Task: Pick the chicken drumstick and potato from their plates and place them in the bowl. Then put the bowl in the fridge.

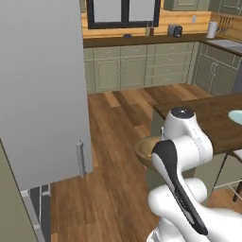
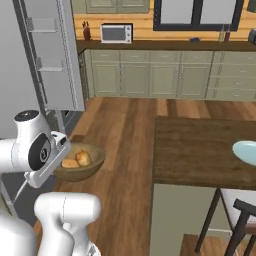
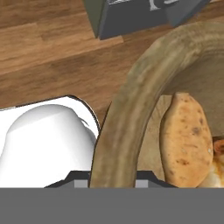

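Observation:
The wooden bowl (image 2: 82, 170) hangs over the floor beside the table, with my gripper (image 2: 63, 148) shut on its left rim. In the hand view the thick rim of the bowl (image 3: 131, 105) runs down between the fingertips of my gripper (image 3: 113, 177). Inside lie the speckled tan potato (image 3: 183, 140) and, at the right edge, the darker drumstick (image 3: 217, 155). From the right base they show as the potato (image 2: 70, 163) and drumstick (image 2: 84, 158). My arm hides most of the bowl (image 1: 142, 150) from the left. The fridge door (image 1: 42, 94) stands open on the left.
A pale blue plate (image 2: 246, 151) sits on the dark wooden table (image 2: 195, 150), also seen as the plate (image 1: 235, 116). A chair (image 2: 240, 220) stands at the table's near side. The fridge door's inner shelves (image 2: 52, 62) face the room. Cabinets line the far wall.

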Available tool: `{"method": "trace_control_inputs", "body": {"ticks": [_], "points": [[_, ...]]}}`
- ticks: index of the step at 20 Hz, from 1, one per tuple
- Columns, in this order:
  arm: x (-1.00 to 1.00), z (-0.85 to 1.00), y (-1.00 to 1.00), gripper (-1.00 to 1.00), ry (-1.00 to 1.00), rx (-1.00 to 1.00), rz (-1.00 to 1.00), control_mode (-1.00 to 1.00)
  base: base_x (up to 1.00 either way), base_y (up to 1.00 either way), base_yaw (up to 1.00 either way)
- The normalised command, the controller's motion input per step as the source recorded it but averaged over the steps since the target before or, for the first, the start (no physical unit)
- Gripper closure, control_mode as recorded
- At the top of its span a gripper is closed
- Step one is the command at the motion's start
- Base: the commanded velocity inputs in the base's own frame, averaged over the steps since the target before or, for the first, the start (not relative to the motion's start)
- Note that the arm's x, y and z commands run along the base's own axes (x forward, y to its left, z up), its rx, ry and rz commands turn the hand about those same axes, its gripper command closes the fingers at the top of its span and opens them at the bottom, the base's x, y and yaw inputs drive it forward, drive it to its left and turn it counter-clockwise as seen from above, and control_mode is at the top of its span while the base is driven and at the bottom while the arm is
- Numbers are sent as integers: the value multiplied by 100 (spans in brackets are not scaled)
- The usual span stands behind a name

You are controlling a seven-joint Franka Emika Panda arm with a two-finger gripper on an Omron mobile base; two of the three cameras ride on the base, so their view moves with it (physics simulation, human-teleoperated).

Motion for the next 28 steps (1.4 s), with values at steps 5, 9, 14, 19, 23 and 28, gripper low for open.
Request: {"method": "trace_control_inputs", "body": {"ticks": [5,9,14,19,23,28], "points": [[0,0,0,100,0,0,0,100,57,-27,7],[0,0,0,100,0,0,0,100,55,-15,0],[0,0,0,100,0,0,0,100,71,-2,0],[0,0,0,100,0,0,0,100,77,-15,0],[0,0,0,100,0,0,0,100,66,-30,0],[0,0,0,100,0,0,0,100,54,-32,0]]}}
